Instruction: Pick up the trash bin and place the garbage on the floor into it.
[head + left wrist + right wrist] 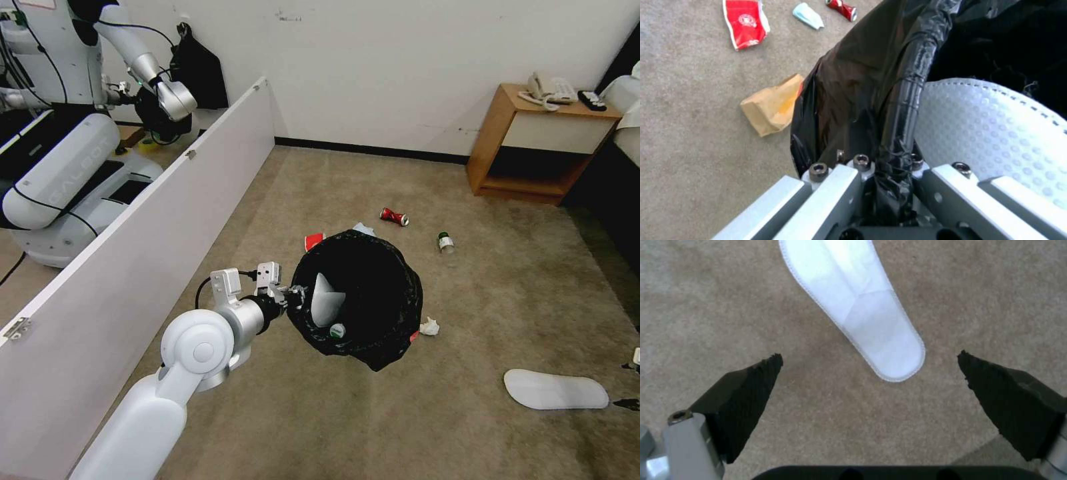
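My left gripper (294, 293) is shut on the left rim of the trash bin (380, 280), lined with a black bag, and holds it above the floor (480, 320). A white slipper (327, 301) and a bottle (337, 330) lie inside. In the left wrist view, the left gripper (891, 168) clamps the bag-wrapped rim beside that slipper (991, 123). Garbage lies around: a red can (393, 216), bottle (445, 242), tissue wad (430, 327), red carton (746, 23), face mask (808, 15), cardboard piece (771, 106). My right gripper (869, 358) hangs open over a second slipper (853, 296), near its tip.
A long white partition board (133, 267) runs along my left, with another robot (67, 167) behind it. A wooden nightstand (533, 147) with a phone stands at the back right, by a bed edge (630, 100). A black baseboard (373, 151) lines the far wall.
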`<state>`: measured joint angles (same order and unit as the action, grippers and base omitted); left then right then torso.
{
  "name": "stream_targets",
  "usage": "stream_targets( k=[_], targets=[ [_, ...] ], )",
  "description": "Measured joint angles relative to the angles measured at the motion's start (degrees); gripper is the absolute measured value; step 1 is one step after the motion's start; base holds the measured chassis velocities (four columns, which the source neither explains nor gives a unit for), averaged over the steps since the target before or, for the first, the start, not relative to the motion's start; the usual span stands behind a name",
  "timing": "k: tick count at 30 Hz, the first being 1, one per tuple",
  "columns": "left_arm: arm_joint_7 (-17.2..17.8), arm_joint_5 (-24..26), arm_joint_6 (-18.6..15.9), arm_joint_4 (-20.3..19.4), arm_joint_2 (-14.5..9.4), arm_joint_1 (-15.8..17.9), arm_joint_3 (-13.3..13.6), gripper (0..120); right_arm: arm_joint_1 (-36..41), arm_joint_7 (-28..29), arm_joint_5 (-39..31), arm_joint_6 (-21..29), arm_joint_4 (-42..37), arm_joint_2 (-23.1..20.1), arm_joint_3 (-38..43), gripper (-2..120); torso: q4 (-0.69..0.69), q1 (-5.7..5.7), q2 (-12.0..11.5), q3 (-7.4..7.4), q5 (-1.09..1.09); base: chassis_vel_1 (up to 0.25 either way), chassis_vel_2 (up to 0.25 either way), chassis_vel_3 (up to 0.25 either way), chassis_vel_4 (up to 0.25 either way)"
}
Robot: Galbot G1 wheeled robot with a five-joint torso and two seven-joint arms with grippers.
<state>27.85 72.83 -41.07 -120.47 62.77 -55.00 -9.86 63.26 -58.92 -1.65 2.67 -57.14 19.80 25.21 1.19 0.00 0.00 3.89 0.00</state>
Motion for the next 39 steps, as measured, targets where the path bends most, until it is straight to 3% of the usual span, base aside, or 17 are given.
stream_targets(
  k=[12, 39],
  targets=[
    [-0.39, -0.64, -0.03, 0.57, 1.25, 0.41, 0.43, 0, -0.82, 2.78, -3.79, 0.66, -0.53, 1.36, -0.02, 100, 0.01, 0.00, -0.01, 0.00, 0.00, 0.000, 0.000, 0.000, 0.000],
    [-0.46, -1.40, -0.04, 0.20, 1.68, -0.36, 0.29, 0, -4.60, 5.25, -5.69, 2.68, -2.42, 3.24, -5.86, 100, 0.01, 0.00, -0.01, 0.00, 0.00, 0.000, 0.000, 0.000, 0.000]
  ],
)
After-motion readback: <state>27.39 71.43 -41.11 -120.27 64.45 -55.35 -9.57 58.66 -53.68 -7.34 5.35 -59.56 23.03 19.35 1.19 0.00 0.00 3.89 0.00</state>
